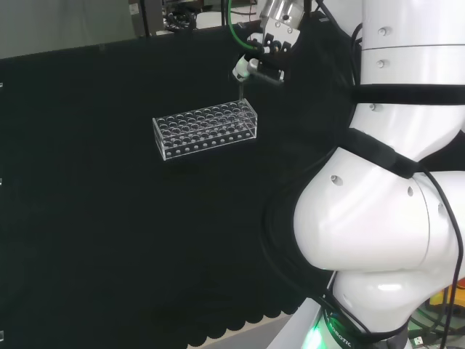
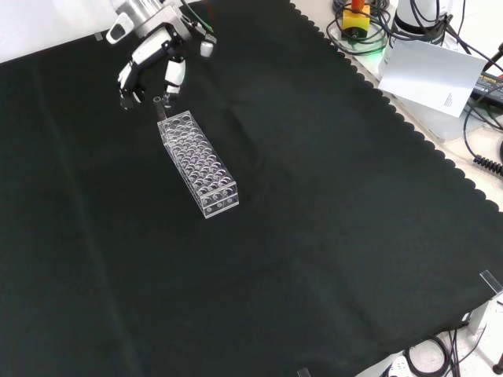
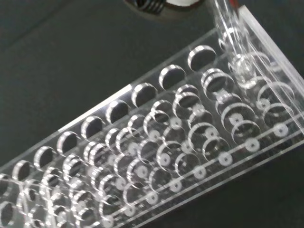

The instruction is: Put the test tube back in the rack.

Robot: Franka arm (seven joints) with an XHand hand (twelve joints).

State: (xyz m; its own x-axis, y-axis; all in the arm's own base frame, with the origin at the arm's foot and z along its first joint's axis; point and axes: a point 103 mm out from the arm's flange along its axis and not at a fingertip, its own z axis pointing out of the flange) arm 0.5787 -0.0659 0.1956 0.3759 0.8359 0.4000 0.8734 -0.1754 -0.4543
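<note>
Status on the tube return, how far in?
Done: the hand has let go of the test tube and is over one end of the rack. Now: the tube stands in a hole near that end, seen in the wrist view. Left: retract.

Test tube (image 3: 233, 45): upper length cut off by the wrist view's edge; a faint thin line in the head view; its rounded tip sits inside a hole
Rack (image 3: 156, 147): near end cut off in wrist view
Hand (image 1: 265, 54): finger contact on tube too small to tell
</note>
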